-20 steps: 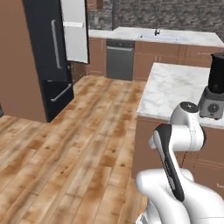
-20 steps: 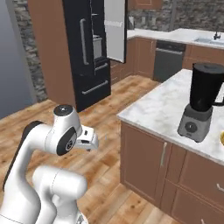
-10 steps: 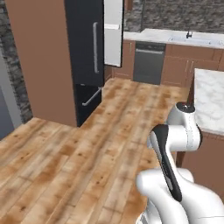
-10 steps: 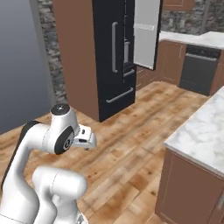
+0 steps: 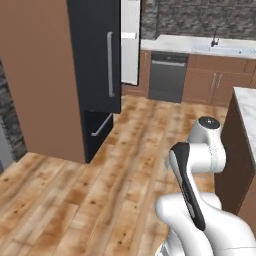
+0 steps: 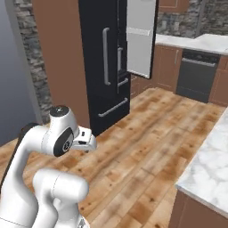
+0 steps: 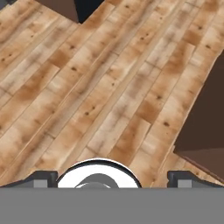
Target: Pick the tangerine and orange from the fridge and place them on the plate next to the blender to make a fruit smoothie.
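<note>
the black fridge stood in the upper left of the left base view, next to a tall brown wooden wall on its left. in the right base view the fridge was in the upper middle. its long grey handle ran up and down the dark door. one white fridge door hung open behind it, near the top middle of the left base view, and it showed too in the right base view.

a dark dishwasher sat in the brown cabinets at the back, in the upper right. a pale counter ran along the top of them. a white marble counter filled the lower right of the right base view.

the wooden floor was wide and brown with light and dark boards.

the white arm was folded up in the lower right of the left base view. the claw pointed down at the floor, well apart from the fridge. in the hand view its two dark tips sat far apart at the bottom corners, so the claw was open and held nothing. under it were floor boards.
</note>
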Motion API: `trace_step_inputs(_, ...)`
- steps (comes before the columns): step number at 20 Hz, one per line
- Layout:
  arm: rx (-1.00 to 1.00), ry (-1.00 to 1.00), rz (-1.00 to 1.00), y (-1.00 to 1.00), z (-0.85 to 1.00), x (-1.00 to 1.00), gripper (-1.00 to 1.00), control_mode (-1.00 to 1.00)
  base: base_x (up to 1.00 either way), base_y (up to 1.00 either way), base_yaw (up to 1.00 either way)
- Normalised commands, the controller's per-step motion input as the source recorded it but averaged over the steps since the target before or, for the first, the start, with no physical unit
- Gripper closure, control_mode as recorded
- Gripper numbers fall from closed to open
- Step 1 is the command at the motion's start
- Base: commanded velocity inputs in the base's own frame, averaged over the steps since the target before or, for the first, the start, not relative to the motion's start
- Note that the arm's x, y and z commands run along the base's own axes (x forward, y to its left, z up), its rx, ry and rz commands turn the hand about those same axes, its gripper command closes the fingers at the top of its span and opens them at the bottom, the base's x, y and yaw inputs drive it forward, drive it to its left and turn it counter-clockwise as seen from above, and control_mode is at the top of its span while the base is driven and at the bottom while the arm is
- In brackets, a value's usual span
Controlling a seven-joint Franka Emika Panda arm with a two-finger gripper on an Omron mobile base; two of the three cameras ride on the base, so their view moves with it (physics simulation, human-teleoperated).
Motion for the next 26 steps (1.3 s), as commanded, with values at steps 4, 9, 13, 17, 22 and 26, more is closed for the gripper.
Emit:
trace_step_inputs(4,0.00,0.00,0.00,0.00,0.00,0.00,-1.00,1.00,1.00,-0.02,-0.05)
trace_step_inputs(9,0.00,0.00,0.00,0.00,0.00,0.00,-1.00,1.00,1.00,-0.10,0.00)
trace_step_inputs(13,0.00,0.00,0.00,0.00,0.00,0.00,-1.00,1.00,1.00,-0.22,0.00)
trace_step_inputs(17,0.00,0.00,0.00,0.00,0.00,0.00,-1.00,1.00,1.00,-0.15,0.00)
trace_step_inputs(22,0.00,0.00,0.00,0.00,0.00,0.00,-1.00,1.00,1.00,-0.01,0.20)
trace_step_inputs(26,0.00,0.00,0.00,0.00,0.00,0.00,-1.00,1.00,1.00,-0.07,0.36)
